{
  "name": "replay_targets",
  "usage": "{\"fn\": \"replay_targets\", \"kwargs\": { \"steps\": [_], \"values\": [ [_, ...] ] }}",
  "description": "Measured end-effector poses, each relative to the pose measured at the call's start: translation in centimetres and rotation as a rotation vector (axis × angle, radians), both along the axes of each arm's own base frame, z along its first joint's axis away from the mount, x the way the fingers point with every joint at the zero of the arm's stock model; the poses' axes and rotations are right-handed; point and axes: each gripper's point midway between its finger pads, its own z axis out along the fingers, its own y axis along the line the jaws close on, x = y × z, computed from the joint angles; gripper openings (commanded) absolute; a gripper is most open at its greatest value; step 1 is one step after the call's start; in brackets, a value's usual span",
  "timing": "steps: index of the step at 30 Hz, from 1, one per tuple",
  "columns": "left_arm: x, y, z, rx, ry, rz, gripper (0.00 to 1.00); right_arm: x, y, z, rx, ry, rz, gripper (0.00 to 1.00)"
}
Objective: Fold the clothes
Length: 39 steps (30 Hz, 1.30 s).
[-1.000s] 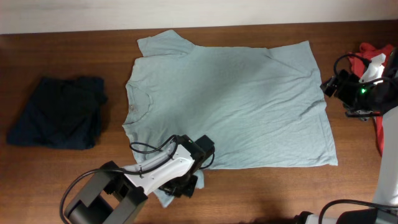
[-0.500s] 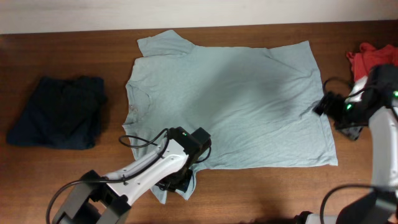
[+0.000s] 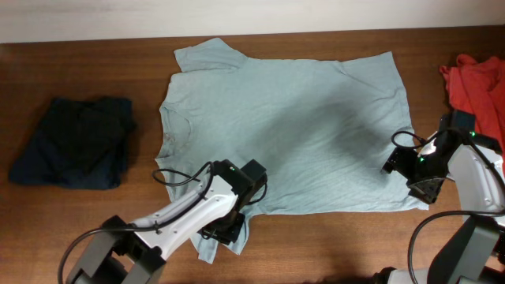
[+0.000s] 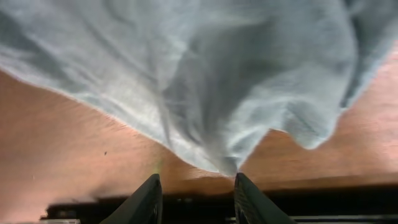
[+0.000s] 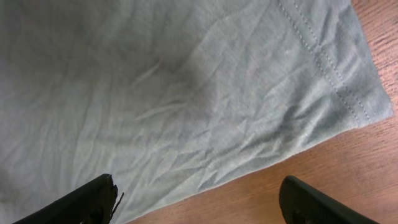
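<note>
Looking over the wooden table, my worry is the big pale grey-blue T-shirt lying flat mid-table: neither arm grips it, so a pinch catching one layer, or one side lifting first, would likely drag it crooked. The dark navy garment sits well off to the left, and the red-orange garment is cut off at the frame edge. Overhead, the near sleeve mostly hides under the left arm; the left gripper has its jaws parted just short of it, and the right gripper is spread wide over the hem corner, contact unclear.
</note>
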Motion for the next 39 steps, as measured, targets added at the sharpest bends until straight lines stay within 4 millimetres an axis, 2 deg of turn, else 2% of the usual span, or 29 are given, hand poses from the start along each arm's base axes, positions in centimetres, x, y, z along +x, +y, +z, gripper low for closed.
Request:
{"fn": "replay_targets", "kwargs": {
  "steps": [4,10,13,16,25,26,28,31,35,37,39],
  "values": [
    [-0.8,-2.4,-0.4,-0.083,0.018,-0.122,0.39,0.1,-0.1,0.0,-0.002,-0.006,0.000,0.88],
    [-3.1,-5.9,-0.7,-0.162,0.029,-0.331,0.38,0.1,-0.1,0.0,-0.003,-0.006,0.000,0.89],
    [-3.4,-7.2,-1.0,-0.197,0.015,-0.377,0.41,0.1,-0.1,0.0,-0.003,-0.006,0.000,0.88],
    [-3.1,-7.6,-1.9,-0.200,0.018,-0.379,0.43,0.2,-0.1,0.0,-0.003,-0.006,0.000,0.88],
    [-3.3,-6.6,-4.4,-0.126,0.080,-0.364,0.45,0.2,-0.1,0.0,-0.003,-0.006,0.000,0.88],
    [-3.2,-6.7,-4.5,-0.126,0.078,-0.364,0.43,0.2,-0.1,0.0,-0.002,-0.006,0.000,0.89],
    [-3.1,-6.8,-4.5,-0.129,0.074,-0.365,0.31,0.2,-0.1,0.0,-0.003,-0.006,0.000,0.89],
    [-3.1,-6.8,-4.6,-0.131,0.075,-0.373,0.21,0.1,-0.1,0.0,-0.003,-0.006,0.000,0.89],
    [-3.2,-7.1,-4.6,-0.158,0.090,-0.415,0.00,0.2,-0.1,0.0,-0.003,-0.007,0.000,0.89],
    [-3.5,-7.1,-4.5,-0.165,0.107,-0.434,0.00,0.2,-0.1,0.0,-0.004,-0.008,0.000,0.88],
    [-4.1,-6.2,-3.9,-0.128,0.149,-0.436,0.00,0.2,-0.1,0.0,-0.004,-0.009,0.000,0.89]
  ]
}}
